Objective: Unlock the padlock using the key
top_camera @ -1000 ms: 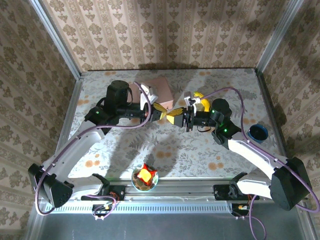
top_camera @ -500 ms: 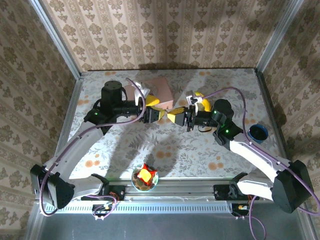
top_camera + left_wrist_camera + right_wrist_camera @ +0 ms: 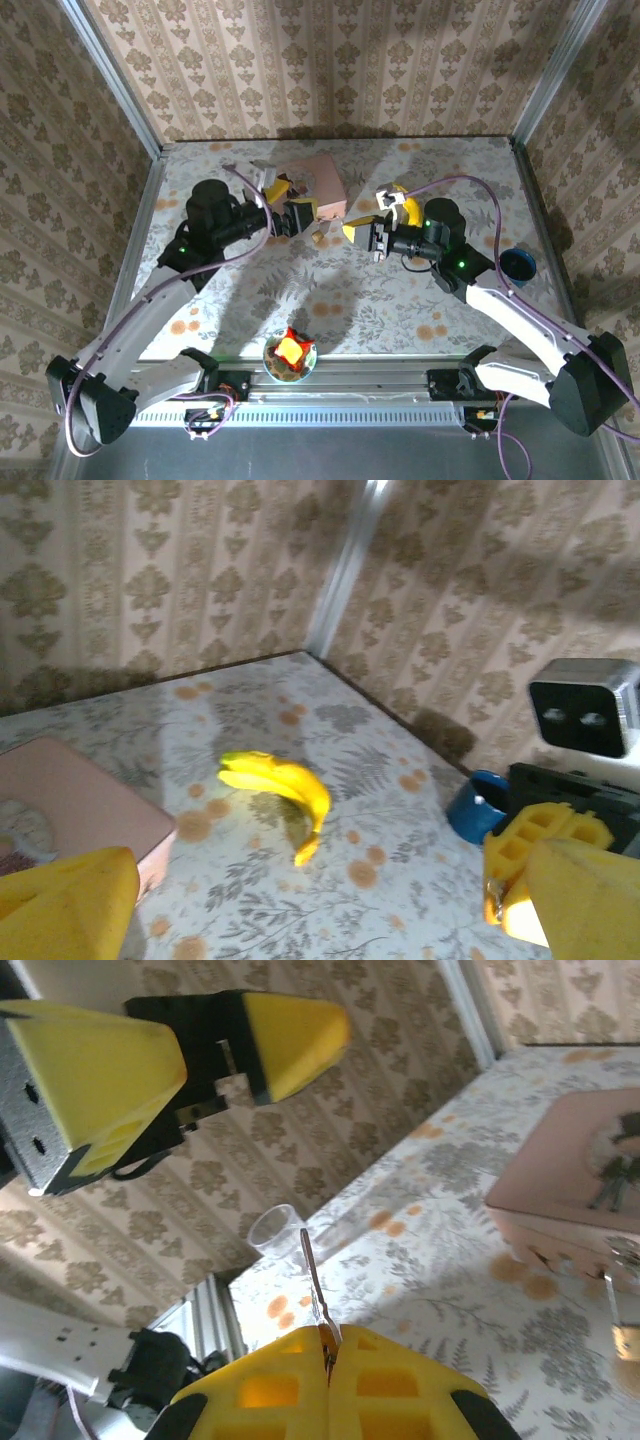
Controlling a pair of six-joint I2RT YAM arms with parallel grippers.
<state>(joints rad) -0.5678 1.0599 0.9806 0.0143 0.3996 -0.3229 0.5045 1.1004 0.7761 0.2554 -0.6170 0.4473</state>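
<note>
We had the tiny, slim metallic key (image 3: 313, 1265) pinched between the closed yellow jaws of the right gripper (image 3: 328, 1345). Its thin blade stuck out past the tips into open air, touching nothing.

The tiny brass-gold padlock with its thin silvery shackle (image 3: 318, 238) rested on the flower-patterned desk (image 3: 330, 300). Nothing held it. It sat near the closest edge of the flat pink box (image 3: 322, 185), between the two grippers. In the right wrist view it showed at the right edge, apart from the key's tip. We could not tell whether it stood upright or lay over.

The left gripper (image 3: 290, 203) hovered beside the pink box with its jaws spread wide and nothing between them.

We judged the task to be in its early part. The key was in a firm pinch with its blade free, so that step looked done. The key was not in the keyhole, so the insertion, the turn and the release of the shackle all remained. The shackle was too small for us to say whether it was latched.

We also judged that so light a padlock, loose on the desk, would slide away from the key unless the left jaws steadied it first.

The yellow banana (image 3: 280, 785) and the blue cup (image 3: 517, 265) lay off to one side.
</note>
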